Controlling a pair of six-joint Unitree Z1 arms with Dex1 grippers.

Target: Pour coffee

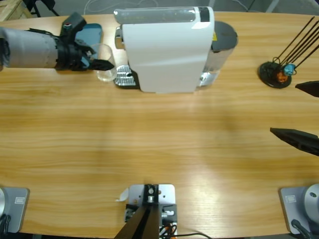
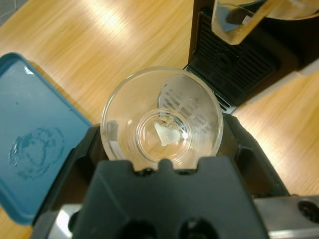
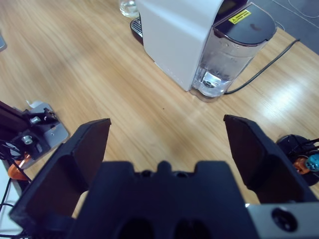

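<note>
The bench (image 1: 159,144) is a long wooden top, and most of its near and middle stretch lies bare, from the left edge across to the right gripper. At the far side, near the middle, stands the white coffee machine (image 1: 167,50), with its clear water tank (image 3: 219,69) on its right end and its metal drip tray (image 1: 124,78) at its left foot. A black stand (image 1: 275,73) with thin rods sits near the far right edge, well apart from the machine.

The left arm (image 1: 30,47) comes in from the upper left edge. Its gripper (image 1: 102,64) is closed around a small clear glass (image 2: 162,119), jaws pressing on either side. The glass is held in the air just beside the drip tray, at the machine's left end. Through its base a small pale patch (image 2: 162,134) shows. A teal tray (image 2: 35,134) lies just behind the left gripper, close to the bench's far edge.

The right gripper (image 1: 299,112) reaches in from the right edge, jaws spread wide with nothing between them, over bare wood.
</note>
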